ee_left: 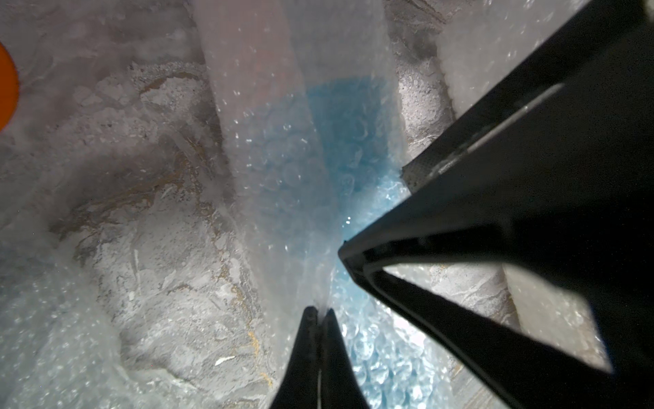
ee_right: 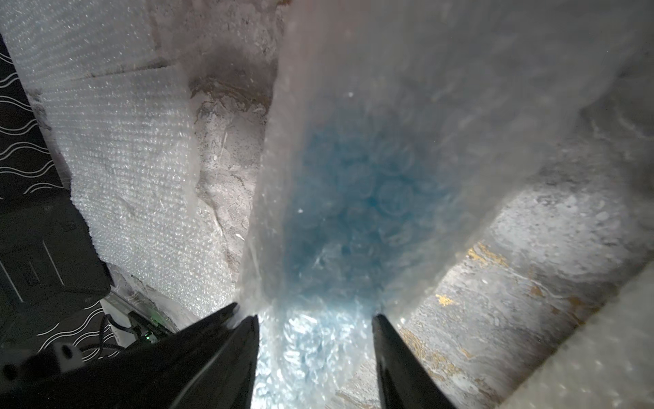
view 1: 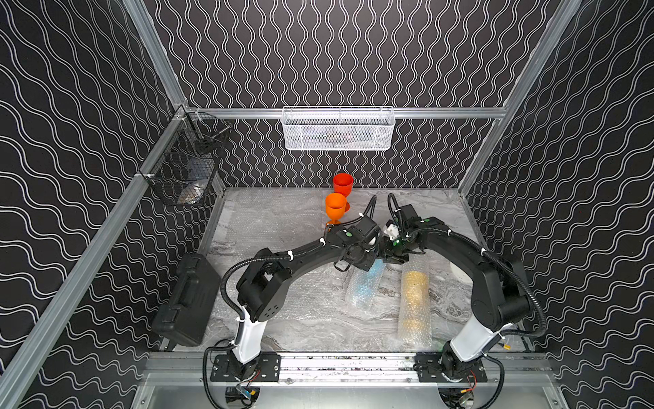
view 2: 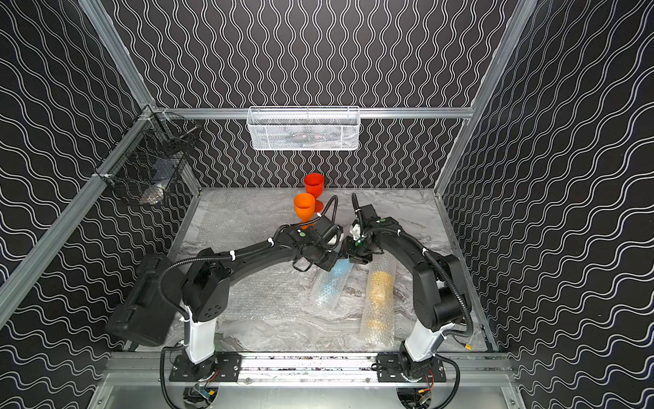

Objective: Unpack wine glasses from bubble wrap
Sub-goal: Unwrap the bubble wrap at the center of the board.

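- The grey marbled tabletop (view 1: 318,329) carries everything. The left claw (view 1: 371,265) and the right claw (view 1: 393,257) meet over its middle.
- A clear bubble-wrap tube around a light blue plastic goblet (view 1: 364,287) runs from the claws back toward the arm bases, with its near end on the marble.
- A clear bubble-wrap tube around a yellow plastic goblet (view 1: 414,301) lies flat just beside it, on the right claw's side.
- An orange plastic stemmed goblet (view 1: 335,207) stands upright beyond the left claw.
- A red plastic stemmed goblet (view 1: 343,184) stands upright just behind the orange one, farther from the claws.
- The flat clear bubble-wrap sheets (view 1: 269,216) lie spread on the left claw's side.
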`<state>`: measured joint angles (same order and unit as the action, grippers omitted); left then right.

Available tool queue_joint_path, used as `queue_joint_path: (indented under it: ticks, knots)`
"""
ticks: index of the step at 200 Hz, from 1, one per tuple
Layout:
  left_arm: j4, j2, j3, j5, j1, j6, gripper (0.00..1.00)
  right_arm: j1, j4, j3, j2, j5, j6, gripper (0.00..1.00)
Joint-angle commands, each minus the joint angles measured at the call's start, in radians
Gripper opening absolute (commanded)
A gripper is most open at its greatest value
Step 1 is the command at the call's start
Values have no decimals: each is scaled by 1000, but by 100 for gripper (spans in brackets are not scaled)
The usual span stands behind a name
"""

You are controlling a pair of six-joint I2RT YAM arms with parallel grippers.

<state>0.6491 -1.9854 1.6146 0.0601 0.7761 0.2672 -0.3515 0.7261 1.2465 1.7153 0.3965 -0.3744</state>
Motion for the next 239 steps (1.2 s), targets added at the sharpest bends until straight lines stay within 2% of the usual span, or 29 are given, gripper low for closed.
queue_joint_path:
  ticks: [1, 85, 132, 192, 239]
  knots:
    - [-24, 15, -9, 11, -12, 30, 0, -4, 5, 0, 6, -15, 2, 53]
    - [-67, 51, -48, 59, -34, 56, 0, -22, 65, 10, -4, -79, 5, 52]
    - [-86, 64, -63, 87, -34, 66, 0, -35, 2, 16, 9, -8, -36, 53]
    - [-97, 79, -93, 80, -35, 69, 0, -60, -13, 21, 31, 1, -41, 53]
    - [-98, 83, -96, 82, -40, 72, 0, -58, -33, 8, -16, 19, -63, 58]
